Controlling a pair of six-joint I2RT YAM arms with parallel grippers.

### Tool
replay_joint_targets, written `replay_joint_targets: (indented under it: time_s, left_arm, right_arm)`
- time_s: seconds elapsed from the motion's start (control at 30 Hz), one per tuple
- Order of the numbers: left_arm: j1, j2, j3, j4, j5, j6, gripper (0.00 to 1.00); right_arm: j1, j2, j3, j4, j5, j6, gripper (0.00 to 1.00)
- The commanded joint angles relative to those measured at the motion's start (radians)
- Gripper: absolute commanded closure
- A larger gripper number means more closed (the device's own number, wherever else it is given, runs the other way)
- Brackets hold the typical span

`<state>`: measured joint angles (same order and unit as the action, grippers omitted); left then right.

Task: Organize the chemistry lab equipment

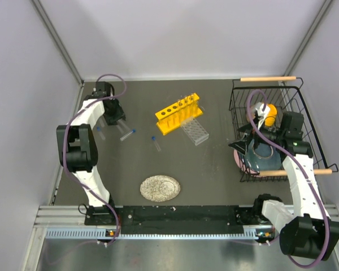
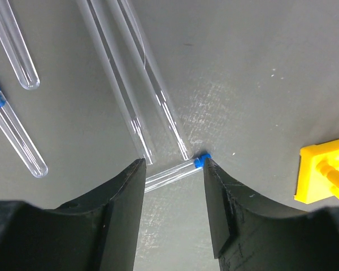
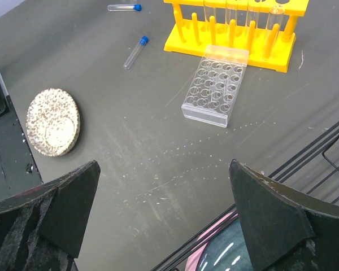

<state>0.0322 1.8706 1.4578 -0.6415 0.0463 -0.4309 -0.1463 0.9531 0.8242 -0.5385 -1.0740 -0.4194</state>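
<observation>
The yellow test-tube rack (image 1: 178, 113) stands at the back middle with glass tubes in it, and the clear gridded rack (image 1: 194, 131) lies just in front of it. My left gripper (image 1: 116, 119) is open, low over the table. In the left wrist view (image 2: 172, 168) a blue-capped vial (image 2: 172, 174) lies flat between its fingertips, cap against the right finger (image 2: 231, 209). Two long glass tubes (image 2: 152, 84) lie beyond it, with another tube (image 2: 14, 45) and another capped vial (image 2: 14, 132) at the left. My right gripper (image 1: 241, 144) is open and empty at the basket's left edge.
The black wire basket (image 1: 294, 104) with bowls stands at the right, its rim under my right gripper (image 3: 163, 164). The speckled plate (image 1: 160, 188) lies at the front middle. One more blue-capped vial lies loose left of the racks.
</observation>
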Motion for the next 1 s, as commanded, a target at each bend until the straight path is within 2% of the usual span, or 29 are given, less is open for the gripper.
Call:
replay_joint_targets:
  time_s: [0.0, 0.97]
  left_arm:
    - [0.002, 0.035, 0.052, -0.027, -0.003, 0.015, 0.5]
    - [-0.017, 0.208, 0.194, -0.081, 0.017, 0.017, 0.59]
  right_arm:
    - [-0.01, -0.002, -0.003, 0.038, -0.017, -0.025, 0.01]
    - [-0.01, -0.01, -0.002, 0.038, -0.015, -0.03, 0.01]
